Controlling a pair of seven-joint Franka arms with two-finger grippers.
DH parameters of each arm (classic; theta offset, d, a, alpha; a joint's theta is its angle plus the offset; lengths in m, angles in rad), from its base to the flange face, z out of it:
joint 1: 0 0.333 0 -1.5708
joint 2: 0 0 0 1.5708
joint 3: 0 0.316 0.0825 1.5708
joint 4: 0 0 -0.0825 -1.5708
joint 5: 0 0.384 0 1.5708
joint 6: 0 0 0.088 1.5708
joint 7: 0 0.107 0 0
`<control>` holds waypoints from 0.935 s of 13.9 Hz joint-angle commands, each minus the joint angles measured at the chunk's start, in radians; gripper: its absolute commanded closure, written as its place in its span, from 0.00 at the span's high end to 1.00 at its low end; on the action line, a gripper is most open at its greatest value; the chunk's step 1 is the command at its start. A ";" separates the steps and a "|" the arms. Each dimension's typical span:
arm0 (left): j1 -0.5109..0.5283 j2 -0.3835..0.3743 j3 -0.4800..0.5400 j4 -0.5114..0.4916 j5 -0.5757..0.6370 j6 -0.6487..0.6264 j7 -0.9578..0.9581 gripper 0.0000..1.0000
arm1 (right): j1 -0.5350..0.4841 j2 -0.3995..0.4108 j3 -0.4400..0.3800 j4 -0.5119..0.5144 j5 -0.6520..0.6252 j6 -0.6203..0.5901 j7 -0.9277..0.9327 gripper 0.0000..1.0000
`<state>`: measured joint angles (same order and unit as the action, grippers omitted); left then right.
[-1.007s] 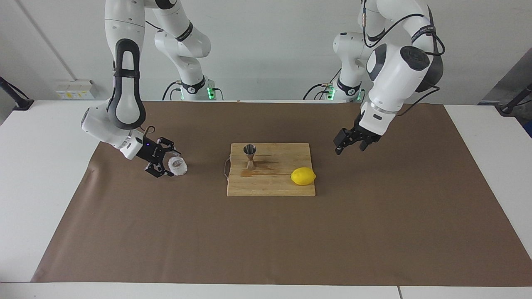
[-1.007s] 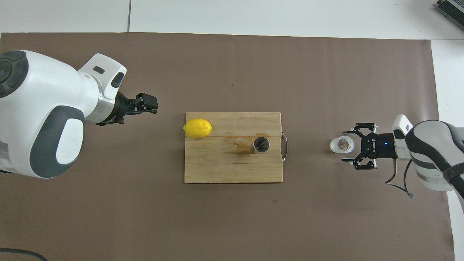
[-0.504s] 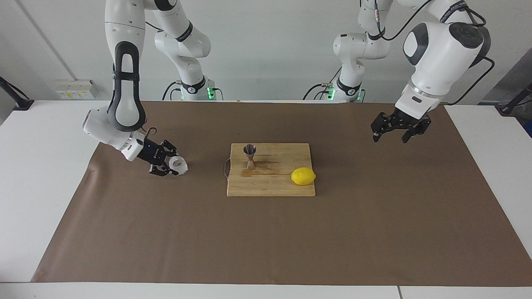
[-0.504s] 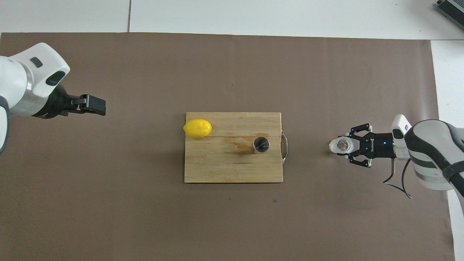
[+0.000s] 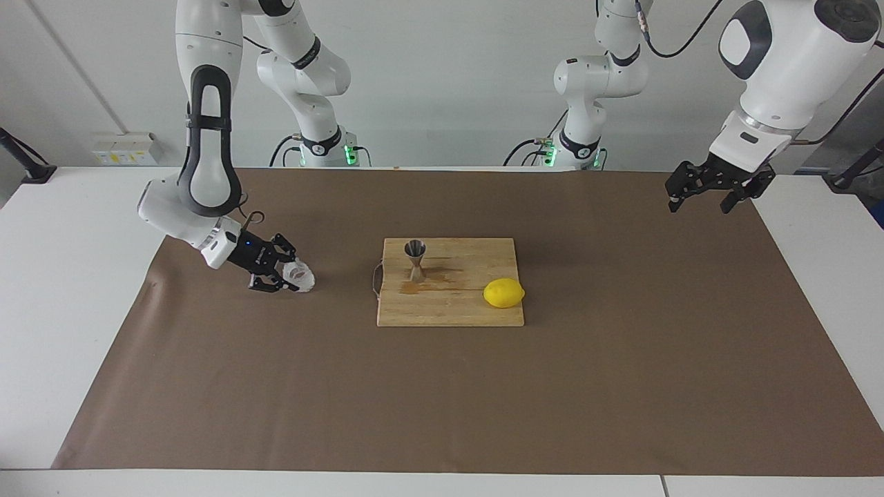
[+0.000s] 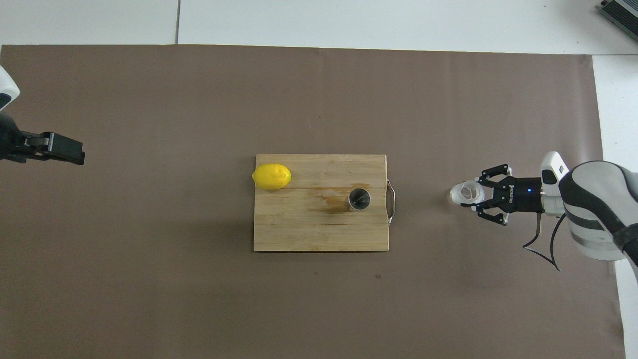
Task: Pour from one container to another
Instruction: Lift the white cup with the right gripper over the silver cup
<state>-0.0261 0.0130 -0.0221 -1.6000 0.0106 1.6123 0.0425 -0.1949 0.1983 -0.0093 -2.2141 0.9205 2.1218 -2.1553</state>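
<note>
Glass cup sits pinched between the right gripper fingers; left gripper fingers spread above the table's brown cover.

left arm: cut off by the overhead view's edge, only its wrist and gripper show
right arm: cut off at the same view's edge
cup: contents too small to tell
jigger: contents cannot be told
left gripper's fingers: spread fully open
</note>
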 commanded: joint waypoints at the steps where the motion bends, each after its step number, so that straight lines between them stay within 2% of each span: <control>1: 0.034 -0.013 -0.016 0.003 -0.027 -0.011 0.002 1.00 | 0.038 -0.071 0.011 -0.007 0.006 -0.005 0.092 0.00; 6: 0.034 -0.030 -0.019 0.002 -0.038 -0.026 0.004 1.00 | 0.162 -0.144 0.011 0.019 -0.110 0.010 0.366 0.00; 9: 0.028 -0.062 -0.028 -0.047 -0.037 -0.025 0.007 1.00 | 0.245 -0.149 0.011 0.060 -0.199 0.030 0.536 0.00; 13: 0.018 -0.064 -0.028 -0.046 -0.038 -0.017 0.004 1.00 | 0.356 -0.194 0.012 0.076 -0.352 0.064 0.757 0.00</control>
<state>-0.0084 -0.0234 -0.0519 -1.6162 -0.0176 1.5940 0.0420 0.1258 0.0419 0.0008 -2.1369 0.6435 2.1714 -1.5006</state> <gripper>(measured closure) 0.000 0.498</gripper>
